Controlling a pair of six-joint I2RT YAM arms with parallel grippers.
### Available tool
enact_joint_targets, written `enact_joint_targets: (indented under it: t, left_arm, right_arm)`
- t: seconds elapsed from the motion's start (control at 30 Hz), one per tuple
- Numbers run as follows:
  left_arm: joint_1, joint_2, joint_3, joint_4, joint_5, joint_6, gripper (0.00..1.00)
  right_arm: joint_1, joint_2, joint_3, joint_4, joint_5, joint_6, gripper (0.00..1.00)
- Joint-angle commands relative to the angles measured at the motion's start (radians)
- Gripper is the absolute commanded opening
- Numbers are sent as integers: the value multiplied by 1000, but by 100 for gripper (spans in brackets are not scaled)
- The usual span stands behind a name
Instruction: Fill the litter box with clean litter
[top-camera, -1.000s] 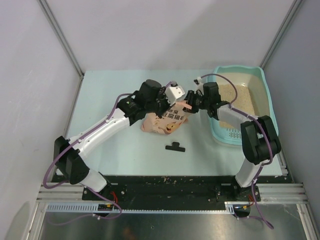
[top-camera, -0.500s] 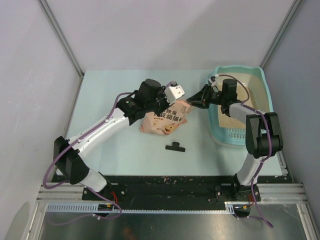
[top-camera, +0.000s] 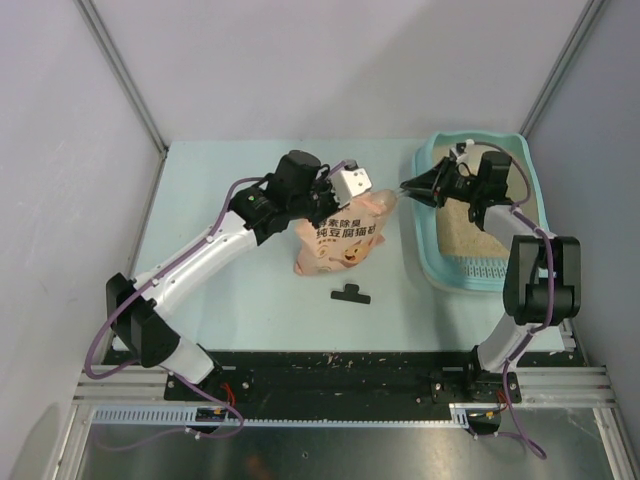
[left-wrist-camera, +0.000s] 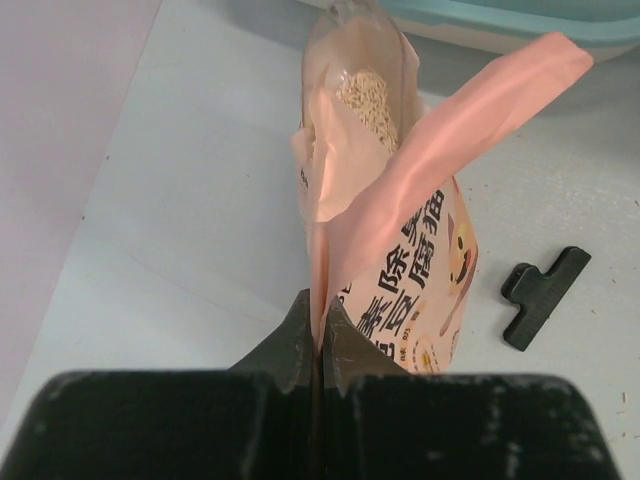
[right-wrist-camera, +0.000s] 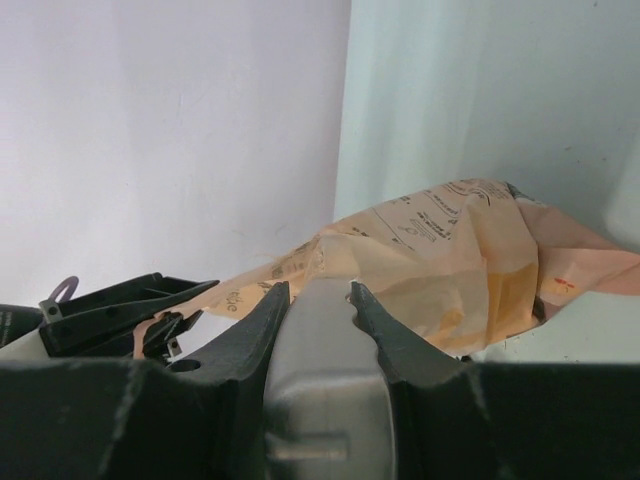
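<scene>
Jaws, left: clenched on the top flap of the pink bag (top-camera: 340, 240).
Jaws, right: clamped on a grey piece.

TOP VIEW
Surface: pale green surface (top-camera: 200, 180). An aluminium rail (top-camera: 300, 392) runs along the near edge, with crumbs on the black strip beside it.
Room: plain grey-white walls (top-camera: 300, 70) with metal struts at the corners.
Litter box: the litter box (top-camera: 428, 255) sits at the right side of the surface, its perforated ledge at the near short end. Clean litter (top-camera: 462, 228) covers part of its floor.
Bag: near the box's left rim, printed face up. A black clip (top-camera: 351, 293) lies apart from it, nearer the bases.
Left arm: the left arm (top-camera: 200, 265) rises from the lower-left base and bends right to the bag's upper edge.
Right arm: the right arm (top-camera: 540, 275) stands at the box's near right corner with the elbow folded. The forearm runs back over the box and the wrist is turned left. Its tips sit over the left rim near the far end, pointing at the bag.

LEFT WRIST VIEW
Grip: the fingers (left-wrist-camera: 290, 345) are pressed together with the pink flap pinched between them.
Bag mouth: gaping, with beige granules visible inside.
Beyond: the teal rim lies along the top edge and the clip is at the right.

RIGHT WRIST VIEW
Grip: the fingers (right-wrist-camera: 258, 322) touch the grey piece (right-wrist-camera: 325, 375) on both sides. I cannot tell what the piece is.
Beyond: the bag is at centre right, with the left arm's black wrist at the left. Pale wall fills the left half and green surface the right.
</scene>
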Motion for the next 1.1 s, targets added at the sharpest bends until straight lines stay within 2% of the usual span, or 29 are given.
enact_joint_targets:
  t: [0.0, 0.37, 0.5, 0.67, 1.07]
  left_arm:
    - [-6, -51, 56, 149, 76, 91, 0]
    - [-6, -45, 28, 149, 73, 151, 0]
    - [-6, -32, 40, 151, 70, 154, 0]
    - [-6, -26, 45, 149, 66, 149, 0]
    - [-6, 6, 71, 149, 69, 165, 0]
  right_arm:
    - [-39, -77, 14, 10, -40, 7, 0]
    - [-110, -97, 4, -50, -74, -36, 0]
    - [-138, -71, -21, 53, -74, 71, 0]
    - [-164, -36, -22, 88, -98, 110, 0]
    - [-220, -62, -58, 159, -135, 182, 0]
